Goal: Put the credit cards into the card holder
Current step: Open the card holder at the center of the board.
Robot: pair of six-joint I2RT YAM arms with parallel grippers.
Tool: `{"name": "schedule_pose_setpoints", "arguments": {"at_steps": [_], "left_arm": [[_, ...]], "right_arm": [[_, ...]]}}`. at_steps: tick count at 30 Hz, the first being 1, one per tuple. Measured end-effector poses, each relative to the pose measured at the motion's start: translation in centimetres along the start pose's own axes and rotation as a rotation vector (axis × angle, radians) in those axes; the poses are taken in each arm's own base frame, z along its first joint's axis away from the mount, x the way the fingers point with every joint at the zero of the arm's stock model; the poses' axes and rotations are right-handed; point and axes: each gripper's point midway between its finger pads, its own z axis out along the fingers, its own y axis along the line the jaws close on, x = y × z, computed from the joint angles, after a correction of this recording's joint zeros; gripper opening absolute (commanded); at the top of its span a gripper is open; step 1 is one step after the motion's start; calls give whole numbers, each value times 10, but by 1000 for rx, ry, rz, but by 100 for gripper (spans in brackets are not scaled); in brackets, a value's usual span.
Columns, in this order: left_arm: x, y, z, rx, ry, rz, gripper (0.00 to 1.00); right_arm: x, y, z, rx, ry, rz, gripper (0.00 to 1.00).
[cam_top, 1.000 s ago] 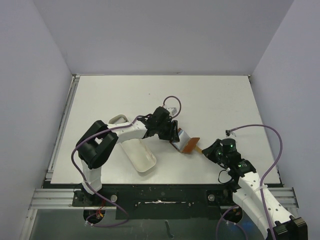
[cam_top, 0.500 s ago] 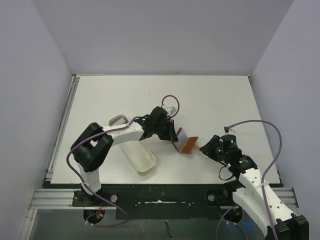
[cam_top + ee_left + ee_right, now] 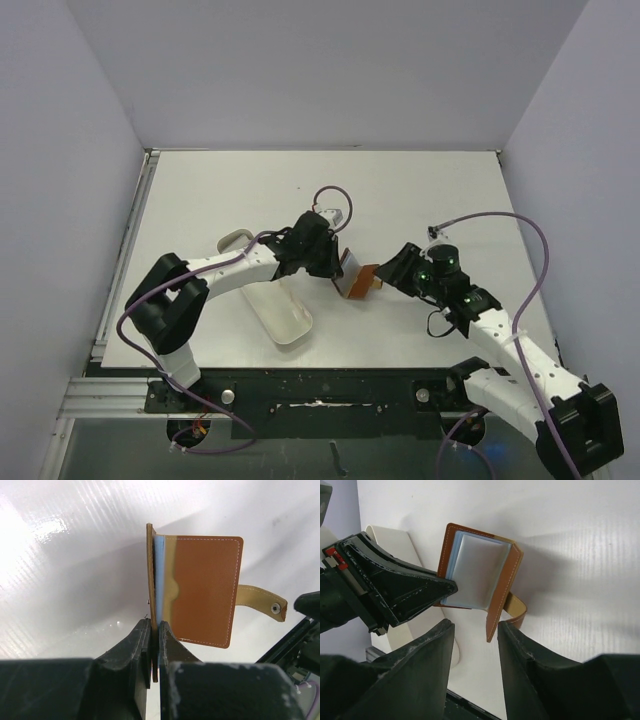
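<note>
Between left gripper (image 3: 155,630) fingertips, newly clamped: one flap of reddish-brown leather card holder (image 3: 200,590), bluish-grey clear plastic sleeves inside. Other flap just ahead of right gripper (image 3: 475,630), fingers now parted, closing; likely about to clamp it.

The card holder (image 3: 205,590) is smooth tan leather with pale stitching; a metal snap (image 3: 274,608) glints at its four o'clock. Its sleeve (image 3: 477,567) is glossy translucent plastic. The table (image 3: 75,580) is shiny, finely ribbed white; the left gripper (image 3: 155,630) matt black plastic.
</note>
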Motion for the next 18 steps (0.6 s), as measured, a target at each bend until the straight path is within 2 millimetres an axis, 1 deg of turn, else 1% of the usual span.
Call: {"name": "schedule_pose_setpoints", "arguments": {"at_steps": [4, 6, 9, 12, 13, 14, 18], "left_arm": [[2, 6, 0, -29, 6, 9, 0], [3, 9, -1, -42, 7, 10, 0], [3, 11, -1, -56, 8, 10, 0], [4, 11, -1, -56, 12, 8, 4], [4, 11, -1, -55, 12, 8, 8], [4, 11, -1, -53, 14, 7, 12], [6, 7, -2, -33, 27, -2, 17]], "right_arm": [[6, 10, 19, -14, 46, -5, 37], [6, 17, 28, -26, 56, -13, 36], [4, 21, 43, -32, 63, -16, 34], [8, 16, 55, -17, 79, -17, 32], [11, 12, 60, -6, 89, -18, 32], [14, 8, 64, 7, 100, -19, 31], [33, -16, 81, 78, 177, -17, 30]]}}
